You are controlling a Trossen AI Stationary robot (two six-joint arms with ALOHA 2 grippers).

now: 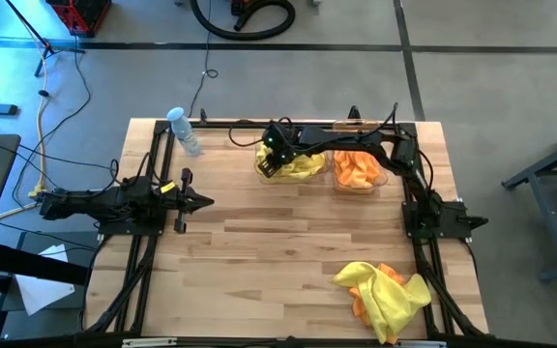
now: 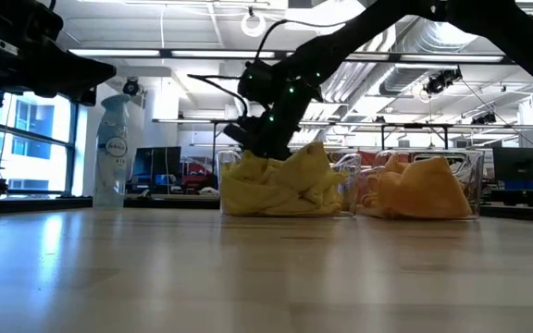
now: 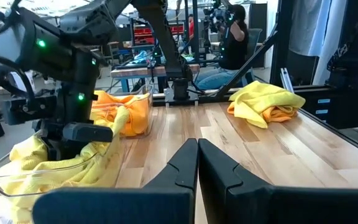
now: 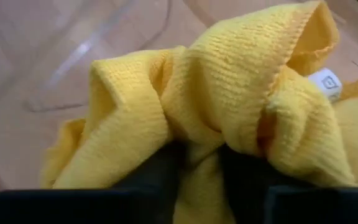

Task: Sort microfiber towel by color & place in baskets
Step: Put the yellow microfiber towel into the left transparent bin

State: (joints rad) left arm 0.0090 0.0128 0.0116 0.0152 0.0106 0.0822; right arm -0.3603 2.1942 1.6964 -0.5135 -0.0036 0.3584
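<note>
Two clear baskets stand side by side at the table's far edge. The left one (image 1: 293, 166) (image 2: 280, 190) holds rumpled yellow towels. The right one (image 1: 361, 174) (image 2: 424, 190) holds orange towels. My right gripper (image 1: 269, 162) (image 2: 265, 146) (image 4: 197, 155) reaches down into the yellow basket, partly open around a yellow towel (image 4: 229, 81). A pile of yellow and orange towels (image 1: 387, 290) (image 3: 266, 102) lies on the table near the right front corner. My left gripper (image 1: 197, 201) (image 3: 197, 163) waits shut above the table's left side. My right gripper is opening around a bunched fold of the yellow towel (image 4: 197, 134) between its two fingers (image 4: 157, 171), coming from above and pointing down. The towel rests in the left basket, on the other yellow cloth there, and bulges around the fingertips. How many layers are between the fingers cannot be told.
A clear spray bottle with a pale blue cap (image 1: 184, 130) (image 2: 111, 148) stands at the far left corner. Bare wood (image 1: 278, 251) spreads between the arms and the near edge. A person (image 3: 235, 34) sits in the room beyond the table.
</note>
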